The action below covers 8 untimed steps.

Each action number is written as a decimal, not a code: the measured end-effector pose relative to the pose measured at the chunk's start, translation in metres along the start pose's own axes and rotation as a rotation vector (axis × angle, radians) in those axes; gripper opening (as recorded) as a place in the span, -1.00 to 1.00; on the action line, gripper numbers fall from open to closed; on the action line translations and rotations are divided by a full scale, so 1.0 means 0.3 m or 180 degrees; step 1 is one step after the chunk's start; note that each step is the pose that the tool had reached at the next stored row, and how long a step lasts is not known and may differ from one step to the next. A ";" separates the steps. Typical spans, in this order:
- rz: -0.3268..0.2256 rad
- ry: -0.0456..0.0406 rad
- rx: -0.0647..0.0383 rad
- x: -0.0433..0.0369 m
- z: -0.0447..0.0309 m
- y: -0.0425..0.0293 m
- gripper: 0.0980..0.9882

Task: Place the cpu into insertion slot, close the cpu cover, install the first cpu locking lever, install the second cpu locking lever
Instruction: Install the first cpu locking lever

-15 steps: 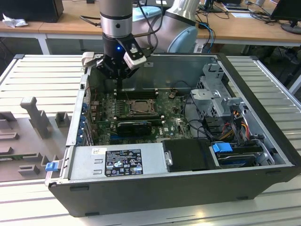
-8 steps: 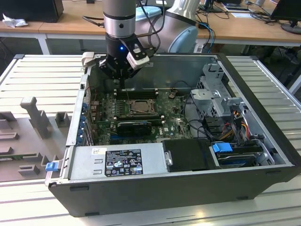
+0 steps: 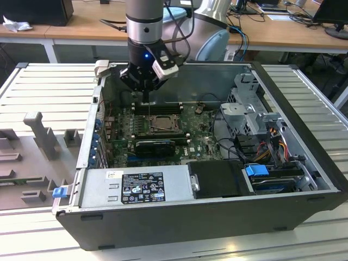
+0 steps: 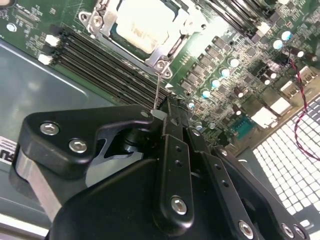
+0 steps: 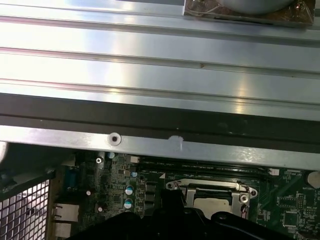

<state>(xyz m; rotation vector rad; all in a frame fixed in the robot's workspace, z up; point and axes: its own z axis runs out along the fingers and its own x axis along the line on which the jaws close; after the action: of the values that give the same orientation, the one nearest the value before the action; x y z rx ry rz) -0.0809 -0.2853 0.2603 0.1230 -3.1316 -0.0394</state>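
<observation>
My tool hangs low inside the open computer case, just over the green board. In the second wrist view the tool looks pressed together. It seems to be pinching the end of a thin metal rod, the locking lever. The rod runs from the tool to a corner of the insertion slot.

Just to the exterior view's right of the tool, and a bit nearer that camera, is the slot. The cpu lies flat in it with its pale top showing. The cpu cover looks to be down around the chip like a picture frame. The long black memory slots lie between the slot and the tool.

So I think the chip is in, the cover is shut, and I am on the lever step. I cannot tell if this is the first lever or the second one.

This work calls for a firm, steady hold. The rod is thin and springy, so it could slip out of the tool. I would watch where the rod meets the slot corner.

Farther to the exterior view's right are the metal drive cage and some coloured wires, well apart from the tool.
</observation>
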 end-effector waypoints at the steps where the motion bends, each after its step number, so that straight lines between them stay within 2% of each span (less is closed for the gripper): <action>1: 0.0000 0.0000 0.0000 -0.003 0.000 0.000 -0.98; 8: 0.0000 0.0000 0.0000 -0.036 0.000 -0.003 -0.98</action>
<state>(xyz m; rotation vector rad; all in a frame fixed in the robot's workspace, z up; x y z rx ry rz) -0.0700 -0.2853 0.2603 0.1229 -3.1317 -0.0394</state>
